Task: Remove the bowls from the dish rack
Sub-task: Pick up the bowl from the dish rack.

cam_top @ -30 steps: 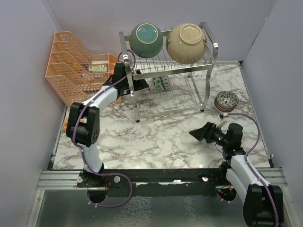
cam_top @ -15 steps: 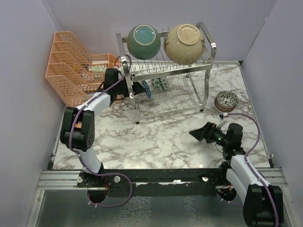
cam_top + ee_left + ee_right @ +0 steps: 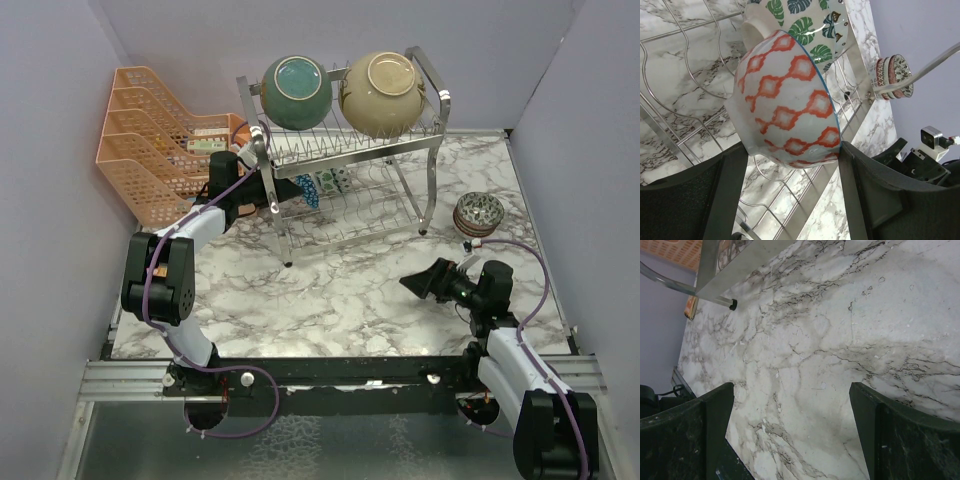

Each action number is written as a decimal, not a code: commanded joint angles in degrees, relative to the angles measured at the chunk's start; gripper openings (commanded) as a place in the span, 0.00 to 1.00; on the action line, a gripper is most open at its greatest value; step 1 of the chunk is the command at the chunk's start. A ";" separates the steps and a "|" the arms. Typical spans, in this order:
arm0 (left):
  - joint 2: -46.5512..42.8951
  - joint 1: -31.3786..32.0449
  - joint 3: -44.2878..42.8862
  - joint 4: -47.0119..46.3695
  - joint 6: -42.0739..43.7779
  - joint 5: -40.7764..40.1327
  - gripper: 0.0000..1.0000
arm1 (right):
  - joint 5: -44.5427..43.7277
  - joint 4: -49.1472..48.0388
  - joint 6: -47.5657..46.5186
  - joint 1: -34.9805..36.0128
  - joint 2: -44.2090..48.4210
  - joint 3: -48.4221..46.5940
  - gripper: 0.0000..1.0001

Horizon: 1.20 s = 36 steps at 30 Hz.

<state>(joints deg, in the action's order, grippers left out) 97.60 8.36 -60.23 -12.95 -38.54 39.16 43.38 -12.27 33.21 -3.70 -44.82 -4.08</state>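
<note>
The left gripper (image 3: 790, 152) pinches a small red-patterned bowl (image 3: 785, 100) on the lower tier of the dish rack (image 3: 360, 152), against a leaf-print bowl (image 3: 800, 25). Best to lift it clear of the wires before drawing it out, lest the rack drag along. The right gripper (image 3: 790, 410) hangs spread and empty over the table (image 3: 330, 290).

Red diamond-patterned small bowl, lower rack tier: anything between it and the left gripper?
Nothing visible. The red-and-white diamond-patterned small ceramic bowl sits directly between the left gripper's fingers, both touching its sides. The silver wire dish rack lies beneath it; a green leaf-print bowl sits behind it.
</note>
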 commanded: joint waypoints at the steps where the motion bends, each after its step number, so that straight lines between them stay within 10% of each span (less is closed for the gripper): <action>1: -3.31 -2.76 0.71 -3.50 -5.44 0.81 0.54 | 1.27 -2.05 0.12 0.30 0.37 0.82 0.98; 36: -7.15 -3.97 1.90 11.09 -1.62 -11.83 0.53 | 1.86 -3.89 0.54 0.35 -1.48 1.18 0.98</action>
<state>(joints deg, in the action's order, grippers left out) 93.30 6.72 -57.98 -7.70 -37.63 34.17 43.42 -13.63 33.39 -3.70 -45.89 -3.86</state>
